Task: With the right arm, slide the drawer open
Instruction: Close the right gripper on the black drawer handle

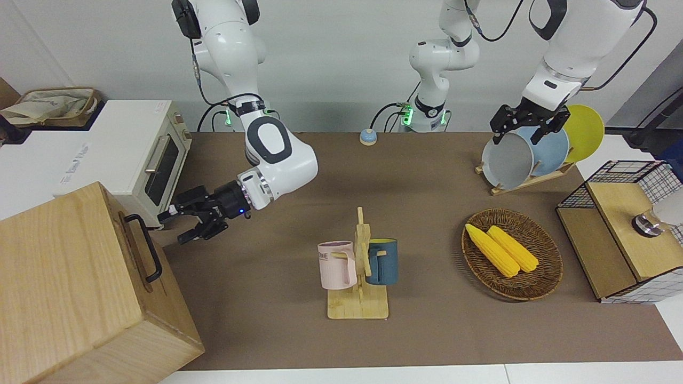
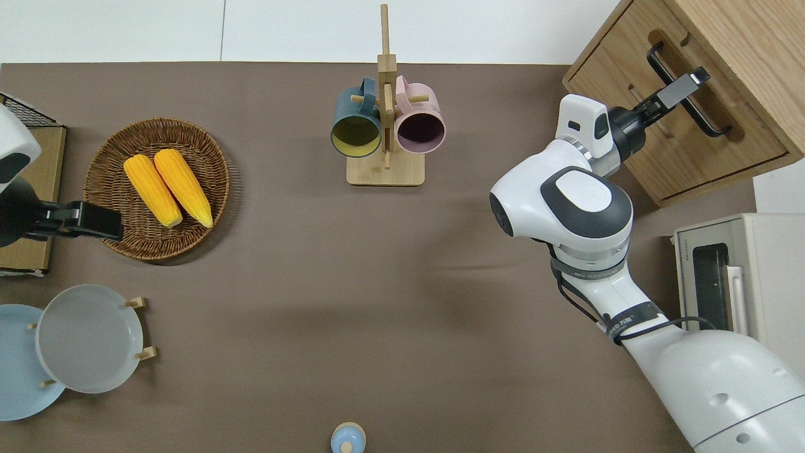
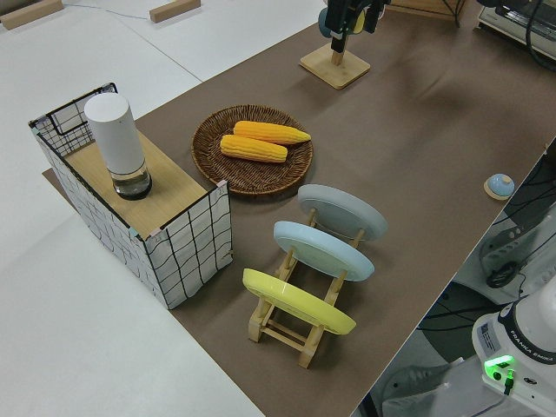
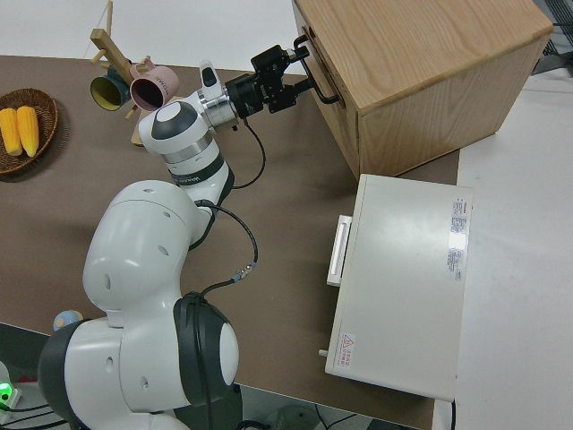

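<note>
The pale wood cabinet (image 1: 69,288) stands at the right arm's end of the table, farther from the robots than the toaster oven. Its drawer (image 2: 676,129) looks closed, with the black bar handle (image 1: 145,247) on its front; the handle also shows in the overhead view (image 2: 710,119). My right gripper (image 1: 172,228) is open, with a blue light on its wrist. In the overhead view (image 2: 682,88) and the right side view (image 4: 294,70) its fingers reach the handle near its middle. I cannot tell whether they touch it. The left arm is parked.
A white toaster oven (image 1: 144,154) stands beside the cabinet, nearer to the robots. A mug rack (image 1: 357,266) with two mugs stands mid-table. A basket of corn (image 1: 512,253), a plate rack (image 1: 528,154) and a wire box (image 1: 624,229) are at the left arm's end.
</note>
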